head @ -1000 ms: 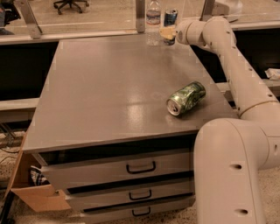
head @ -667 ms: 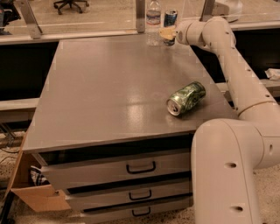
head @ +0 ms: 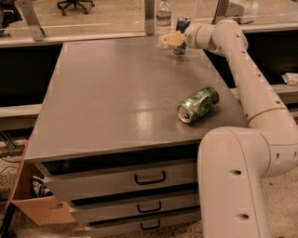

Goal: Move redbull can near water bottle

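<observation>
The redbull can [head: 182,23] stands upright at the far edge of the grey table [head: 116,93], just right of the water bottle [head: 163,13]. The bottle is clear with a pale label band and stands at the table's back edge. My gripper [head: 169,39] reaches in from the right at the can's height. It crosses in front of the can's lower half, with its tan tip pointing left, in front of the bottle's lower part. The arm [head: 242,69] runs along the table's right side.
A wider green patterned can [head: 198,104] lies on its side near the table's front right corner, close to the arm. Drawers [head: 149,179] sit under the table front. A cardboard box [head: 32,200] is on the floor at the left.
</observation>
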Motion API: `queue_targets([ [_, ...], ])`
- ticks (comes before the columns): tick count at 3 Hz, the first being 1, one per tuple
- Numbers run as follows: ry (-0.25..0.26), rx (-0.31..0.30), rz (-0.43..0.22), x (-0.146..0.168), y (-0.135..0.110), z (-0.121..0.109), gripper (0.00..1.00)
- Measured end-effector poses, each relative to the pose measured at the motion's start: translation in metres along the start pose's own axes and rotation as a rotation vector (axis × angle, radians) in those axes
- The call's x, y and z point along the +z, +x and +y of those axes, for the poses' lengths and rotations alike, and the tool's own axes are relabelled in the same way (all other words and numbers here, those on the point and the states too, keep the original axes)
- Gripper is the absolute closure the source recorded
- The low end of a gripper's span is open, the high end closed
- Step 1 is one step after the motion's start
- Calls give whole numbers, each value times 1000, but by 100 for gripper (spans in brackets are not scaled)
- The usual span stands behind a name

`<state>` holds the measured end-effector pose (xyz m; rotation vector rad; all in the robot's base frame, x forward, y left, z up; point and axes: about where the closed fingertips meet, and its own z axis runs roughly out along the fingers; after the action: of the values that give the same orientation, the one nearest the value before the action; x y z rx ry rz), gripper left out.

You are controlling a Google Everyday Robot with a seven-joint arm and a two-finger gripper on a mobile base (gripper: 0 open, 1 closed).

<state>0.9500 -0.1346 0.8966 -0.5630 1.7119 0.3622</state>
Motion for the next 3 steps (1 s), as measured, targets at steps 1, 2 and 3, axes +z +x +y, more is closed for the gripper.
queue_targets([
  [1,0,13,10,1,5,-1,0],
  [2,1,13,10,1,5,-1,0],
  [3,30,-24,-11,-33,-20,-17,0],
])
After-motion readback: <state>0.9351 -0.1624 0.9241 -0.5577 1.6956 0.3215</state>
